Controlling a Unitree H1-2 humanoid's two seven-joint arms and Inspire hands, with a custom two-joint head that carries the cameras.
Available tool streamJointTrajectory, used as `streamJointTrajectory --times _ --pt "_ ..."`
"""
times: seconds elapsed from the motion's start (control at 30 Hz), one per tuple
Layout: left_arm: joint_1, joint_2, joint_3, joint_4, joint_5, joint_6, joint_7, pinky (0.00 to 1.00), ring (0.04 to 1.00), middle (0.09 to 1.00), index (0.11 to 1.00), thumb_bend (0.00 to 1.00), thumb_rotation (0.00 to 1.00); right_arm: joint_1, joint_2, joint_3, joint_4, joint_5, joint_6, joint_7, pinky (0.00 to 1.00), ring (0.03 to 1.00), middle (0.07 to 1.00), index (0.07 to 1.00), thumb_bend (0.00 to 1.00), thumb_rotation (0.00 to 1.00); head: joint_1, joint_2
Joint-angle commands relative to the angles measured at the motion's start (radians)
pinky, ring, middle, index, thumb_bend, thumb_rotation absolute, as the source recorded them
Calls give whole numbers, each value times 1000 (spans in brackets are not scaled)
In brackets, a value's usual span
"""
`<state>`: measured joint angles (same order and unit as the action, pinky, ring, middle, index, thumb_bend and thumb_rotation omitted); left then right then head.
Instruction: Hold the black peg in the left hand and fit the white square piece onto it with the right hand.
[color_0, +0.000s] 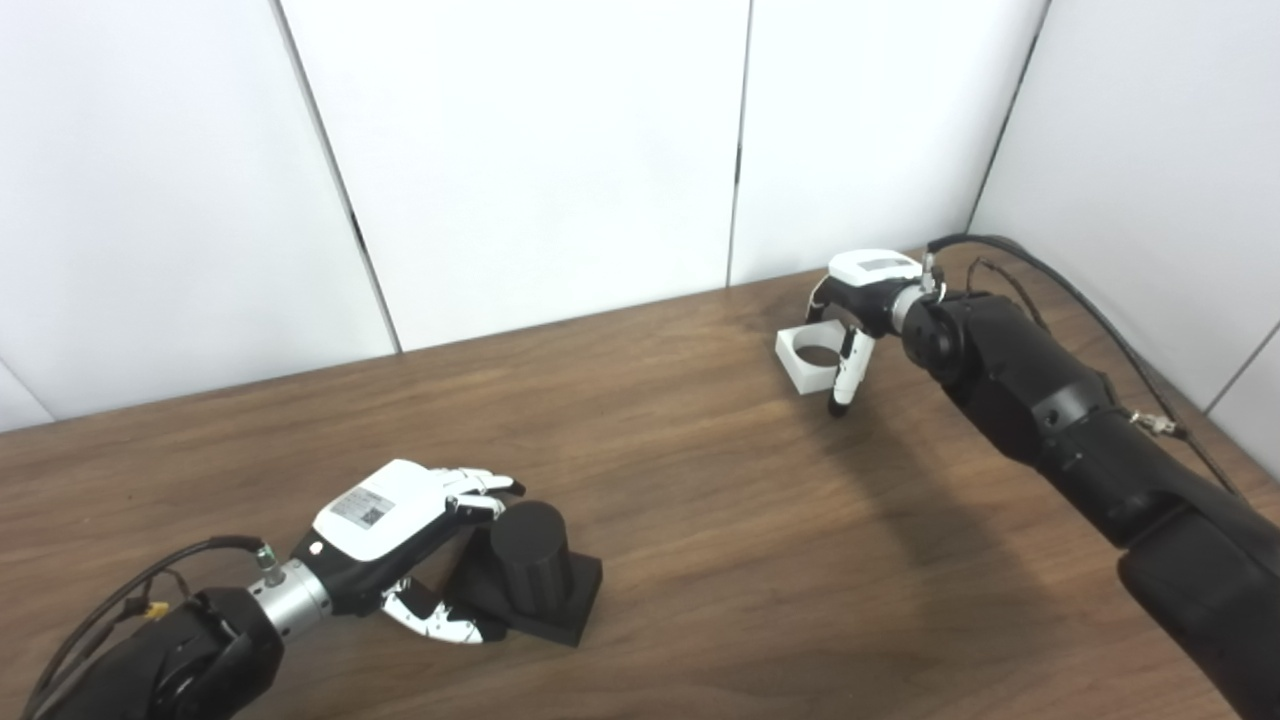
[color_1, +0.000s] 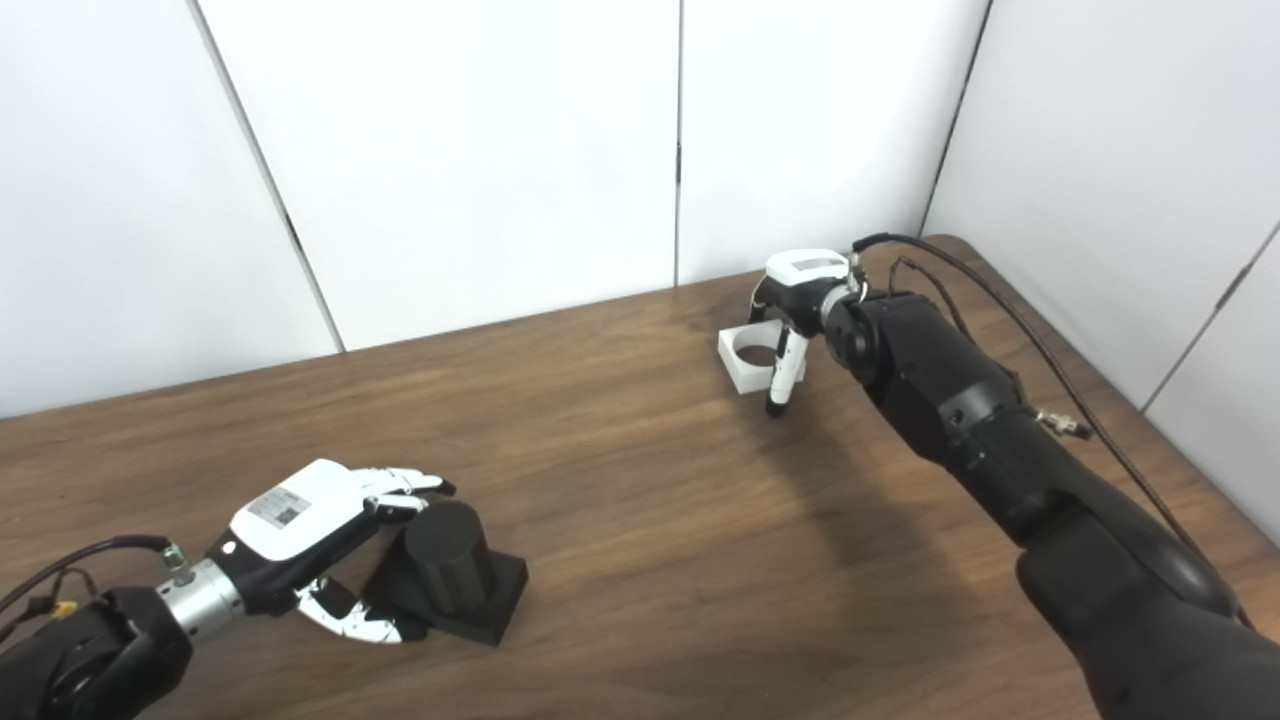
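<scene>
Wooden table with both arms entering from the near edge, white wall panels behind.

Black peg: a matte black cylinder, short and stout, with fine ridges running up and down its side and a flat round top. It stands upright on a flat, square black base of the same finish, and the base lies flat on the table at the near left. The cylinder sits near the middle of the base, leaving a bare ledge on the left and right.

Left hand: white back with a small printed label, black palm. Its fingers curve over the far upper edge of the cylinder, and the thumb lies along the near left edge of the base. The hand is wrapped about the peg, in contact with it; the peg remains on the table.

White square piece: a low white block, square in outline, pierced by a wide round hole through which the brown wood shows. It lies flat on the table at the far right, near the wall, well apart from the peg.

Right hand: poised over the piece, fingers pointing down and spread. One finger reaches down just beside the near right corner of the piece, its tip at the table; the others hang above the far edge. The hand is not clamped on the piece.
</scene>
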<state>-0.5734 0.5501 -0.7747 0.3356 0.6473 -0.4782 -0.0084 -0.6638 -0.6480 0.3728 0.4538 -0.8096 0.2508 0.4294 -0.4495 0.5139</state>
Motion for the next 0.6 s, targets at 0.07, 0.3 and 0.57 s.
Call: streamJointTrajectory --times 0.07,0.3,0.57 --pt "42 51 -42 22 80 9 -93 757 854 869 603 957 73 -27 -24 28 10 -40 50 35 952 873 804 621 710 279 -2 1" --pt "44 50 -36 21 68 9 -99 748 850 867 602 957 60 -35 -25 15 10 -13 77 57 1000 869 807 568 596 195 3 9" --pt "41 50 -41 30 61 9 -85 747 854 868 599 959 58 -1 -43 -28 -11 54 -19 -19 1000 874 790 483 517 135 14 16"
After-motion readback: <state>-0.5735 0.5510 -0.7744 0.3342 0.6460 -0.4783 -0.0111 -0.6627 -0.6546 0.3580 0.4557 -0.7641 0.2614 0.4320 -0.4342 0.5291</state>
